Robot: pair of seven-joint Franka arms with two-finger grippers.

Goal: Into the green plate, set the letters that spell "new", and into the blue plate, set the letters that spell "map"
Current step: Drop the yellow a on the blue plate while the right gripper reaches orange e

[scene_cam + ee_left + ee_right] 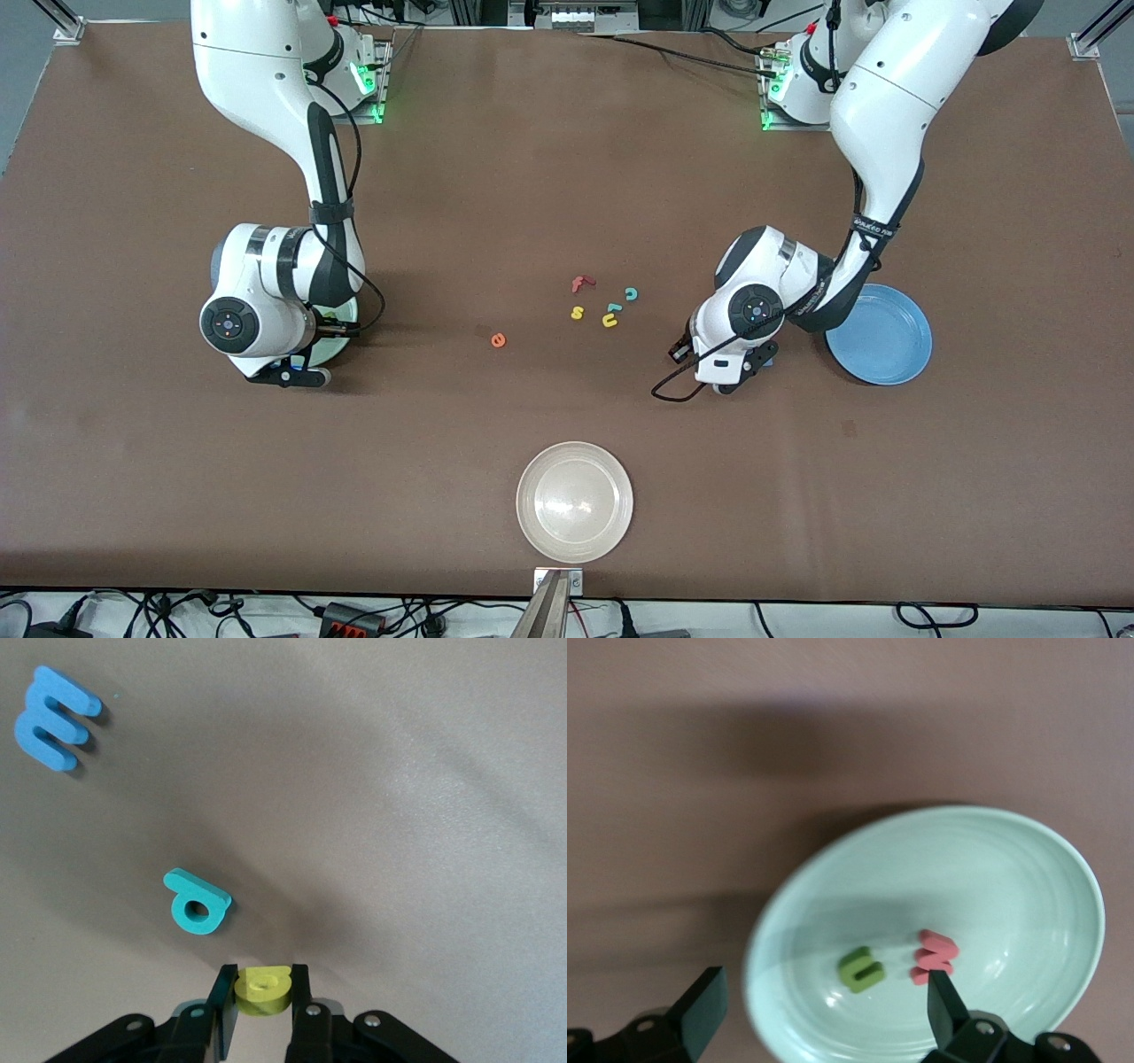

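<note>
Left wrist view: my left hand [264,992] grips the yellow letter [263,989]; I lift straight. My right hand [824,1014] hangs open over the green plate [1028,868].
</note>
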